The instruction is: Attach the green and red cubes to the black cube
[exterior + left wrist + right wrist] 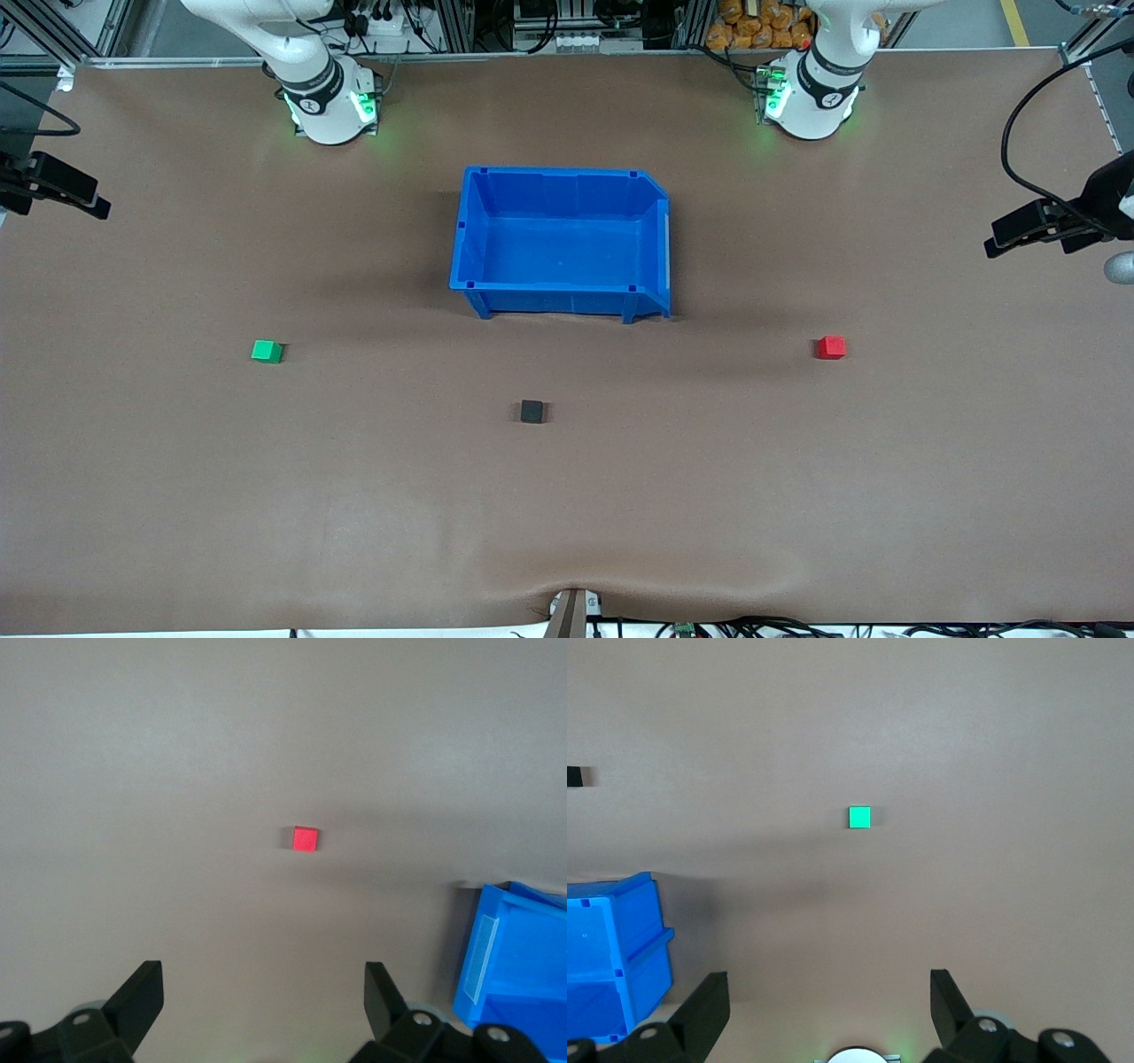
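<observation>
The green cube (267,351) lies on the brown table toward the right arm's end. Toward the left arm's end lies the red cube (831,347). Between them, nearer to the front camera, sits the black cube (532,410). All three are apart. My left gripper (263,983) hangs open and empty high above the table, with the red cube (305,840) far below it. My right gripper (828,988) is likewise open and empty, high over the green cube (859,817). The black cube (574,776) shows at the edge of the right wrist view. Both hands appear in the front view.
An empty blue bin (469,230) stands mid-table between the two arm bases, farther from the front camera than the cubes. Its corner shows in both wrist views (518,948) (611,948). My black grippers (1050,221) stick in over both ends of the table.
</observation>
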Robot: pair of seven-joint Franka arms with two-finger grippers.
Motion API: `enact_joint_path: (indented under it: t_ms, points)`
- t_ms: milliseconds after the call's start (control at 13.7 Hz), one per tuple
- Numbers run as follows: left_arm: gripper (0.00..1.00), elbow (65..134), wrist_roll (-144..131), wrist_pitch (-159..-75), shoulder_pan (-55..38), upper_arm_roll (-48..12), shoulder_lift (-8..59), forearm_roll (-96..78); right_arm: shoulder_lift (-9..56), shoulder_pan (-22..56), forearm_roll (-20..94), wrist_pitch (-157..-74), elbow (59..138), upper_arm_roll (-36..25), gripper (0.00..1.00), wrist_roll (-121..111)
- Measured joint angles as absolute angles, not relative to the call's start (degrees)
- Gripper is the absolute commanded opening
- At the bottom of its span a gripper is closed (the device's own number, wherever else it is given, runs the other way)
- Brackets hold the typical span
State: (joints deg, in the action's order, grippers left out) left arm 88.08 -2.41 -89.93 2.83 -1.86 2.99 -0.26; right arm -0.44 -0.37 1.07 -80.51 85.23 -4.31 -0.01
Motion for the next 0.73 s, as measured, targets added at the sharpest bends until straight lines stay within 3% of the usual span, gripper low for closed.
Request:
enact_joint_path:
  t_ms: [730]
  points:
    - [1.00,87.35,-2.41,-89.89,3.50,-1.51,6.62,-0.26,-0.42,-0.37,1.07,-80.59,85.31,-4.31,1.00,-0.17]
